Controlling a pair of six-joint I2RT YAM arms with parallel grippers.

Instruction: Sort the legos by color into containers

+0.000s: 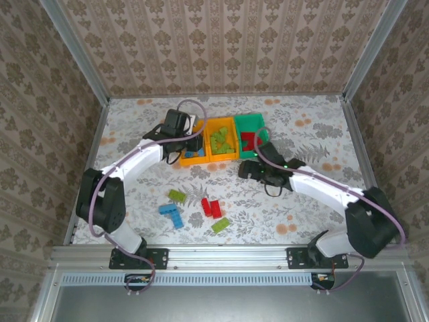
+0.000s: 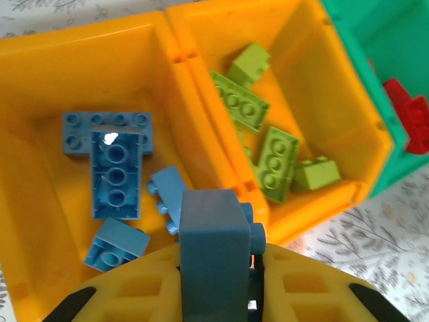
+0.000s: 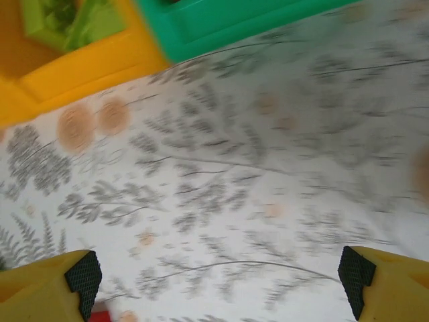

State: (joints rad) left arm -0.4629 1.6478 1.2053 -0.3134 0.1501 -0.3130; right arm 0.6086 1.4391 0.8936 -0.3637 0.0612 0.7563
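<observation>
The left gripper [image 2: 218,285] is clamping a blue brick [image 2: 211,235] between its fingers. It is hanging over the left orange-yellow bin [image 2: 40,80], with the brick poised above that bin's near right corner. The right gripper [image 3: 220,274] is standing wide open with nothing between its pads. It is hovering over bare table [image 3: 255,168] on the near side of the bins.

The top view is showing the three bins standing in a row, side by side. It is also showing the loose bricks lying on the table between the two arms. Among them are two lime green bricks [image 1: 177,196], well apart, and two red bricks [image 1: 211,206] lying side by side. A blue cluster [image 1: 171,213] is lying there too, looking like two pieces touching.

The left wrist view is looking down into the bins. Four blue bricks [image 2: 116,178] are lying in the left bin. At least four lime green pieces [image 2: 278,164] are lying in the middle orange-yellow bin [image 2: 315,74]. Red pieces [image 2: 409,121] are sitting in the green bin [image 2: 375,40], cut off by the frame edge and too few showing to count.

The right wrist view is blurred, with corners of the middle and green bins showing at its top edge.
</observation>
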